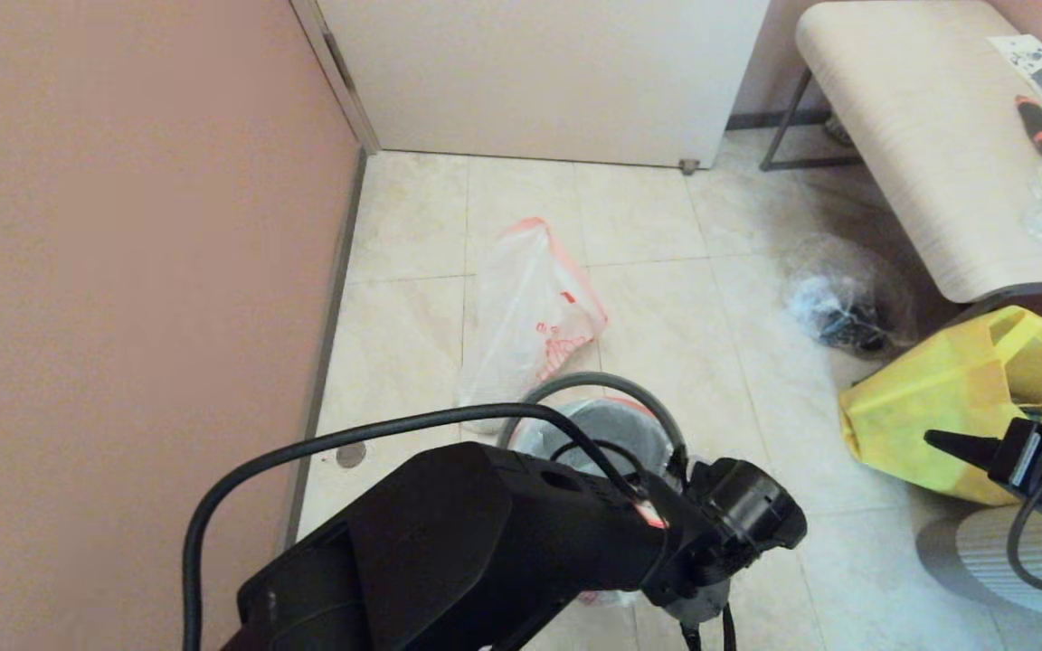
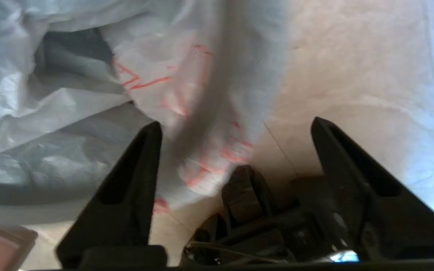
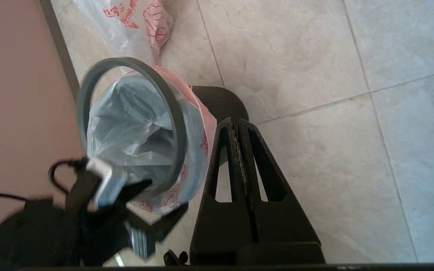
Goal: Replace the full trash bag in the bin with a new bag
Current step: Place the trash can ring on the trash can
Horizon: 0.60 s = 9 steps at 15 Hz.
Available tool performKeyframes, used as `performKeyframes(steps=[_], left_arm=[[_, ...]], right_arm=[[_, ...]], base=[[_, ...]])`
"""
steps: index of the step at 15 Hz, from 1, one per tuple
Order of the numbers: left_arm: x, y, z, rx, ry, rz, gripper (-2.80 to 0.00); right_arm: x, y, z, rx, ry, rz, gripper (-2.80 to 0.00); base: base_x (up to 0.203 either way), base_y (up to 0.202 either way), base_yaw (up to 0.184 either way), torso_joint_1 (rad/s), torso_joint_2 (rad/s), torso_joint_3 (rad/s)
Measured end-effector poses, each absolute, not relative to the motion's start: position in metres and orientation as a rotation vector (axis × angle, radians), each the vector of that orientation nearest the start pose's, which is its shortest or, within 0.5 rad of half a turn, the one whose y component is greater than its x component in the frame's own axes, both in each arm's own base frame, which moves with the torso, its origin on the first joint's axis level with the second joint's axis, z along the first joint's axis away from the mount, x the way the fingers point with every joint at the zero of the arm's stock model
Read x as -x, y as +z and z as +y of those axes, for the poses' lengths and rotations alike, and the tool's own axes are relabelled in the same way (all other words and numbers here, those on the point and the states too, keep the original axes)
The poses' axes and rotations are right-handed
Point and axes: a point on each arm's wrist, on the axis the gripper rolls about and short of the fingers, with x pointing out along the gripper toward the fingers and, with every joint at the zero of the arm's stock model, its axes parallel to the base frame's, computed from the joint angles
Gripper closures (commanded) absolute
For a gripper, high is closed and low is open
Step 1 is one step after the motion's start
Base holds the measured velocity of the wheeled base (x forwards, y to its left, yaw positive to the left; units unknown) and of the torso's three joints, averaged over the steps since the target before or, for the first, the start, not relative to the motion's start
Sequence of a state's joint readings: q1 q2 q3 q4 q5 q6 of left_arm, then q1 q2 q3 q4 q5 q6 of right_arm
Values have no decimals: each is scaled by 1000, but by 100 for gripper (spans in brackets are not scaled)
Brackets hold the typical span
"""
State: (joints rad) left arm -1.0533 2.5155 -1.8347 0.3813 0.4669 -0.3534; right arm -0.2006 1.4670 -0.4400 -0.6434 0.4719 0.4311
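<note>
The bin (image 3: 224,99) stands on the tiled floor by the wall, mostly hidden under my left arm in the head view. In it sits the full trash bag (image 1: 602,429) (image 3: 134,124), white with a pink-orange rim and small red print. The grey ring (image 1: 607,384) (image 3: 171,109) lies tilted over the bag's mouth. My left gripper (image 2: 236,122) is open, with the ring (image 2: 217,94) running between its fingers. The new bag (image 1: 530,316) (image 3: 141,19), with its red drawing, lies crumpled on the floor beyond the bin. My right gripper (image 1: 937,440) (image 3: 236,122) is shut and empty, to the right of the bin.
A pink wall (image 1: 123,271) runs close along the left, with a white door (image 1: 539,72) behind. A clear bag with dark lumps (image 1: 833,303) and a yellow tote (image 1: 964,407) lie at the right, beside a pale bench (image 1: 919,136).
</note>
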Motion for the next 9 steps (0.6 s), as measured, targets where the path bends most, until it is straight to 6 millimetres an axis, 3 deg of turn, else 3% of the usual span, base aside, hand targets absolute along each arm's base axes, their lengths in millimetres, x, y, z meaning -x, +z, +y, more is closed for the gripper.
performKeyframes(steps=[3, 9], left_arm=[[-255, 40, -398, -352, -415, 919, -280], [-247, 23, -386, -392, -409, 1004, -280]], right_arm=[[-212, 152, -33, -550, 185, 417, 0], [-207, 156, -32, -549, 183, 418, 0]], base=[[0, 0, 0, 0, 0, 0], [0, 0, 0, 0, 0, 0]])
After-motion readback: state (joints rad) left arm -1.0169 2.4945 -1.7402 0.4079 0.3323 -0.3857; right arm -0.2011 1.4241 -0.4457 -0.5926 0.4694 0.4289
